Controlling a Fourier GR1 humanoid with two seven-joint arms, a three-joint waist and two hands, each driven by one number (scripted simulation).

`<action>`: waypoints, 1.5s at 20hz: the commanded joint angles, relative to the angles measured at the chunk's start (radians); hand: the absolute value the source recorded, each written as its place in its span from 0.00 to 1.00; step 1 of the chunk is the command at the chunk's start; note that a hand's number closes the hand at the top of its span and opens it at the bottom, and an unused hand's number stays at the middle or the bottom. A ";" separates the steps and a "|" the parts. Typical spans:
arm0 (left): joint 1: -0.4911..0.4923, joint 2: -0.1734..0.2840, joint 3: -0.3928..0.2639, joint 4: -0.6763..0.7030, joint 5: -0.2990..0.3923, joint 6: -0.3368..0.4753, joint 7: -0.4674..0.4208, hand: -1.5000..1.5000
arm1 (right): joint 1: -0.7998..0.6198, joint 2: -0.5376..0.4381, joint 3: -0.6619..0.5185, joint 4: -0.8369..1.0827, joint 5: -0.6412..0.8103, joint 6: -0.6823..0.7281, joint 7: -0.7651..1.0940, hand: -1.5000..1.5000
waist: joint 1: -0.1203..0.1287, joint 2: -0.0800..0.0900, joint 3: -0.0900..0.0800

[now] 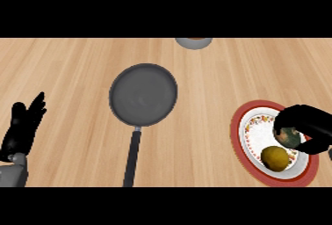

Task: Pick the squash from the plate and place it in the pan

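A pale wooden counter [77, 66] fills the head view, its grain running near to far. Near the middle lies a dark grey pan [143, 94], round and bare inside, its long black handle pointing back toward the robot, so the bowl is open from above for a drop. At the right sits a red-rimmed plate [241, 140] with a flowered border. On it are two items: a yellowish round fruit [276, 157] toward the near side, and a dark greenish squash [290, 136] just beyond it. The right robot hand [310, 127] arches over the squash with fingers curled round it, which suggests the pick is underway; the squash appears not yet lifted off the plate. The left robot hand [24, 125] rests at the left edge, fingers straight and up, well apart from the pan. A grey bowl [193, 42] peeks in at the far edge, partly cut off
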 commanded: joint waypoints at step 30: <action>-0.062 0.002 0.075 0.121 -0.013 -0.049 -0.068 0.50 | -0.273 0.491 -0.090 -0.356 -0.123 0.196 0.725 1.00 | -0.006 0.000 -0.001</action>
